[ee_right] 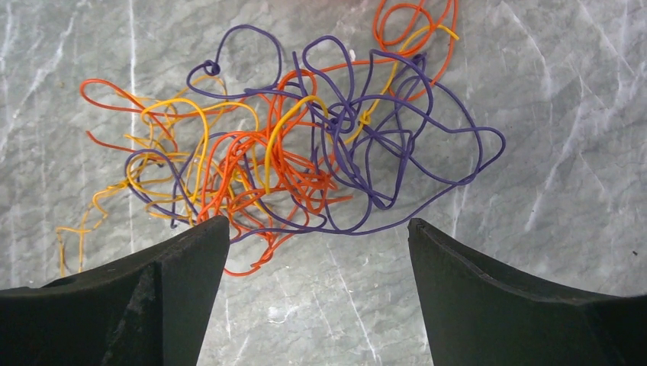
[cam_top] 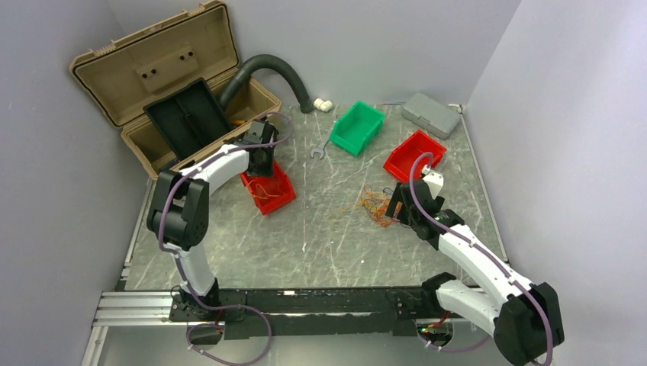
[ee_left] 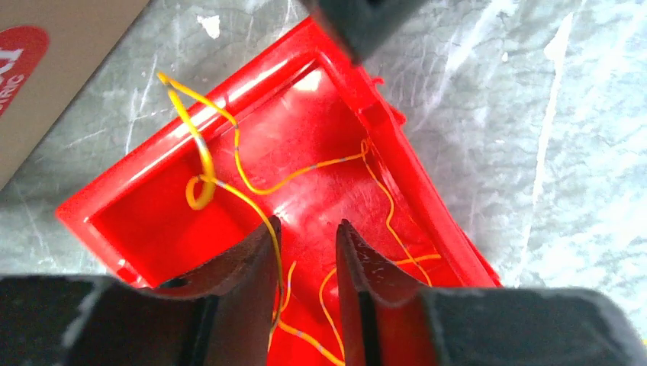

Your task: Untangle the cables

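Note:
A loose tangle of orange, yellow and purple cables [ee_right: 305, 145] lies on the marbled table, right of centre [cam_top: 374, 204]. My right gripper [ee_right: 318, 223] hovers just on its right side, open wide, with nothing between the fingers. Several thin yellow cables [ee_left: 204, 156] lie in a red bin [ee_left: 152, 221] by the toolbox [cam_top: 268, 191]. My left gripper [ee_left: 308, 223] hangs over that bin [cam_top: 259, 156], its jaws a little apart. One yellow strand runs along the inner face of its left finger [ee_left: 252, 259] and is not pinched.
An open tan toolbox [cam_top: 164, 84] with a dark corrugated hose [cam_top: 267, 69] stands at the back left. A green bin [cam_top: 356, 127], a second red bin [cam_top: 412, 156], a grey case [cam_top: 431, 114], a small wrench [cam_top: 317, 155] and a white fitting [cam_top: 323, 104] sit at the back.

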